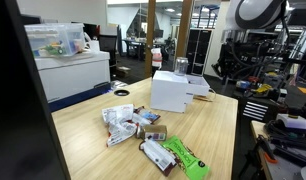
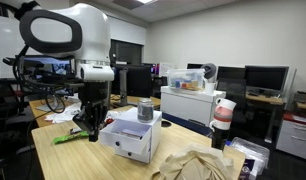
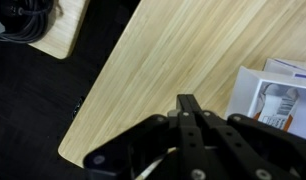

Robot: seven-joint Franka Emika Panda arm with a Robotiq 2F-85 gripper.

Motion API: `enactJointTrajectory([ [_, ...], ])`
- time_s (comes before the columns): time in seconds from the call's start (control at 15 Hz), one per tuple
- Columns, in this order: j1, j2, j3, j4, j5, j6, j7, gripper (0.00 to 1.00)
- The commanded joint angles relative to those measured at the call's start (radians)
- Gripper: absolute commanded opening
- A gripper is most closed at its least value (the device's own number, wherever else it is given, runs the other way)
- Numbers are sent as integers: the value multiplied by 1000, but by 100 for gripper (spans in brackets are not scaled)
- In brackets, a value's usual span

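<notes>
My gripper [image 3: 188, 103] is shut, its two black fingers pressed flat together with nothing between them. It hangs over the bare wooden table [image 3: 163, 50], near the table's edge. In an exterior view the gripper [image 2: 91, 133] is well above the table, just beside an open white box [image 2: 133, 137] with a silver can [image 2: 145, 109] on it. The wrist view shows that white box [image 3: 280, 95] at the right edge, holding a printed packet. A green packet [image 2: 68, 138] lies on the table close to the gripper.
Several snack packets [image 1: 131, 124] and a green packet [image 1: 183, 156] lie on the table in front of the white box [image 1: 170, 92]. A crumpled beige cloth [image 2: 193, 165] lies near one table edge. A printer [image 2: 191, 103], monitors and cluttered desks surround the table.
</notes>
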Motion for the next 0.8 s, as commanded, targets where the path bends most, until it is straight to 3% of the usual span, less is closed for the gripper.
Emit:
enactJointTrajectory([
  [0.0, -18, 28, 5, -7, -34, 62, 1, 0],
  [0.73, -9, 126, -16, 18, -44, 190, 6, 0],
])
